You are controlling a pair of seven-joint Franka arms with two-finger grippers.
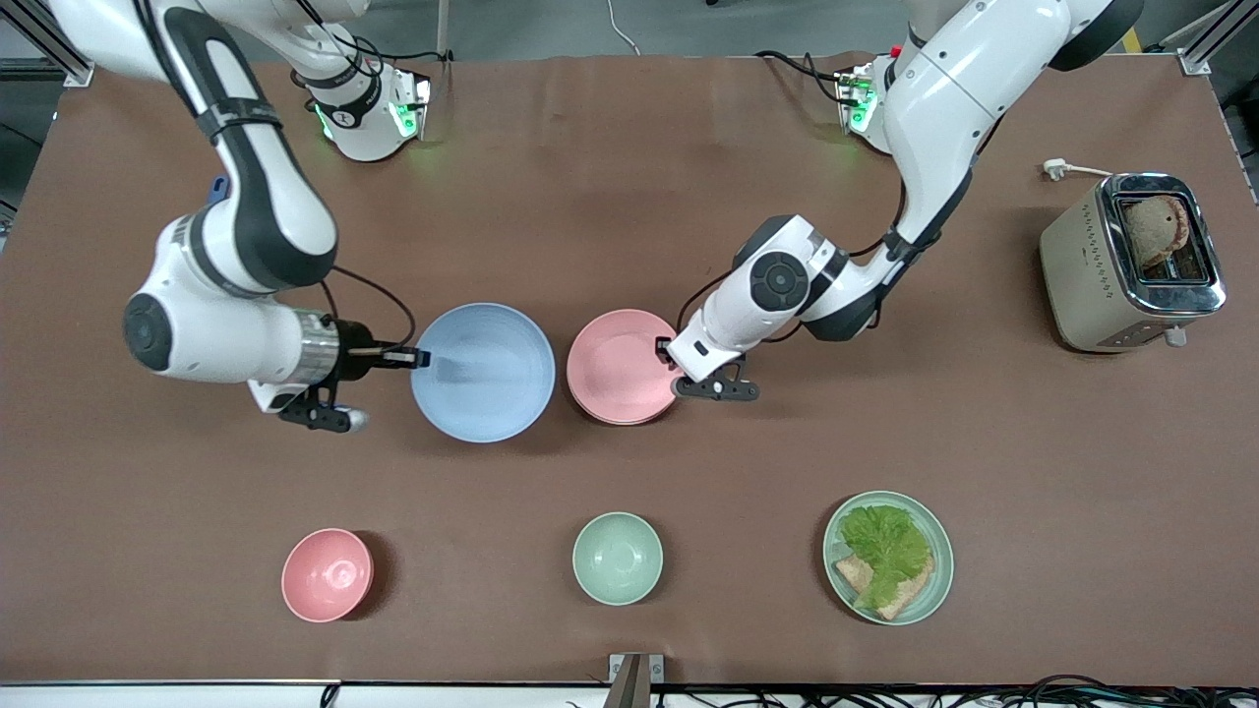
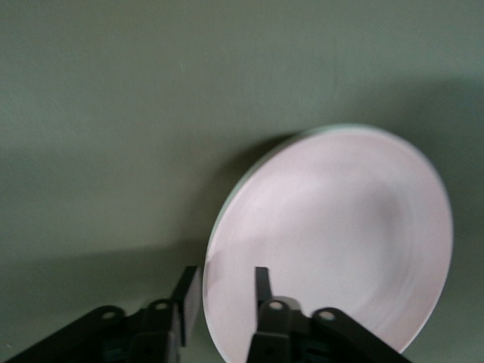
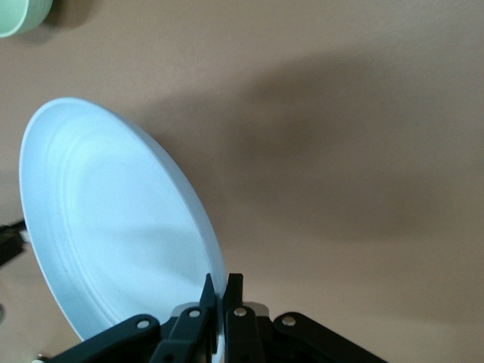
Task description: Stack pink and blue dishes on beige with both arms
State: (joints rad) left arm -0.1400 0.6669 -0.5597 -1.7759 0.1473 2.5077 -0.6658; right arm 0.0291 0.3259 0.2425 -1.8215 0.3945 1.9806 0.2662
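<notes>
Two wide plates show: one blue plate and one pink plate. Two small bowls: a pink bowl and a mint-green bowl. One green plate with lettuce and bread. One toaster. Two robot arms.

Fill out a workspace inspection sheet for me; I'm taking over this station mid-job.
Surface: brown table, no spills seen.
Job's things: blue plate tilted, gripped at its rim; pink plate beside it, toward the left arm's end; a pale rim shows under it, perhaps the beige plate.
Clutter: pink bowl, mint bowl and green plate with lettuce and bread, nearer the camera; toaster at the left arm's end.
Tools: right tool shut on the blue plate; left tool open, straddling the pink plate's rim.
Cables: black cable on the right arm; white plug by the toaster.
Surroundings: metal frame posts at the table corners.
</notes>
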